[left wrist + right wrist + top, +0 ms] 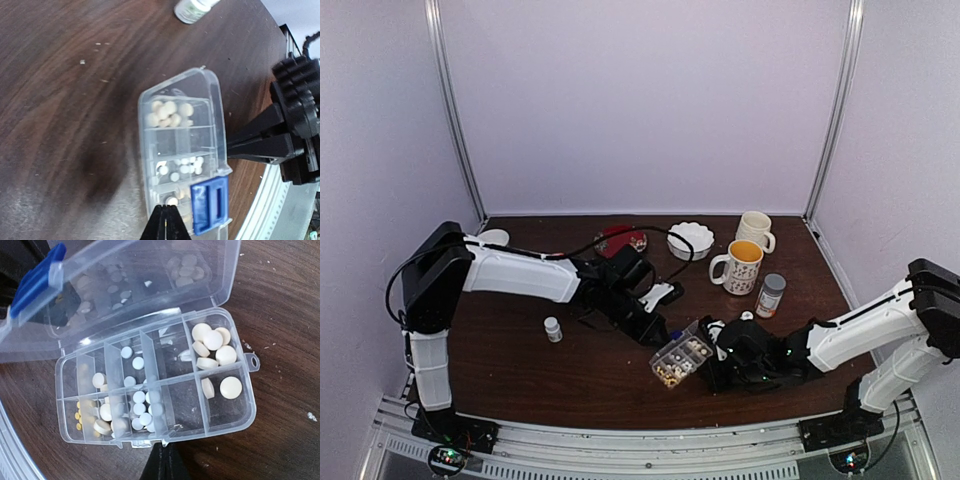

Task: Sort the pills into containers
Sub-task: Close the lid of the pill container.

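Observation:
The clear organiser box sits at the front middle of the table with its hinged lid raised and the blue latch up. Its compartments hold pills: large white ones, small white ones and tiny yellow ones. My left gripper is nearly shut at the lid's edge beside the latch, its tips starting to part. My right gripper is shut on the box's near rim. It also shows in the left wrist view.
A small white bottle lies left of the box. A grey-capped amber bottle, two mugs, a white bowl and a red dish stand behind. The table's metal front rail is close.

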You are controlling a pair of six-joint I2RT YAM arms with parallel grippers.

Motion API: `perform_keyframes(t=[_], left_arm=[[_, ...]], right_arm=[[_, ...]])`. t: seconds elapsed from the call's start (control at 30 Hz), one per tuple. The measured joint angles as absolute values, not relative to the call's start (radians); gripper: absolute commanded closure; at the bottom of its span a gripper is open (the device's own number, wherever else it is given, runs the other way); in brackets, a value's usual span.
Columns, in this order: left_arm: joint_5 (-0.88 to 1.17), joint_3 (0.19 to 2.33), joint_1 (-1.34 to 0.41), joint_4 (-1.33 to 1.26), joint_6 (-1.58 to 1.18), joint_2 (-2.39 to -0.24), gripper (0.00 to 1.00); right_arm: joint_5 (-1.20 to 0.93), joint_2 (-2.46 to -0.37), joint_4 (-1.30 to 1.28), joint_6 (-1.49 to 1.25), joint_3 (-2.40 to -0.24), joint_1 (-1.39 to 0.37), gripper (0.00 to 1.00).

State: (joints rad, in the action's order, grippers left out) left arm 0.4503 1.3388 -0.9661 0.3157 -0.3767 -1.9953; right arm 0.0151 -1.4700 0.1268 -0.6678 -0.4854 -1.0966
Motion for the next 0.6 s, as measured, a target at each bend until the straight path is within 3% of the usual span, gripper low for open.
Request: perform_keyframes(t=[0.23, 0.43, 0.6], left_arm=[[0.443, 1.353, -1.006, 0.32, -0.384, -1.998, 0.86], [0.332, 1.428, -1.032, 0.411, -0.384, -2.056, 0.68], [0.253, 1.435, -1.048, 0.45, -0.398, -2.078, 0.6]], right_arm=[[0.0, -1.47, 0.143, -0.657, -0.485, -1.085, 1.0], [-0.025, -1.478, 0.175, -0.657, -0.484, -1.066, 1.0], [-0.039, -1.479, 0.207, -0.659, -0.466, -1.055, 1.0]])
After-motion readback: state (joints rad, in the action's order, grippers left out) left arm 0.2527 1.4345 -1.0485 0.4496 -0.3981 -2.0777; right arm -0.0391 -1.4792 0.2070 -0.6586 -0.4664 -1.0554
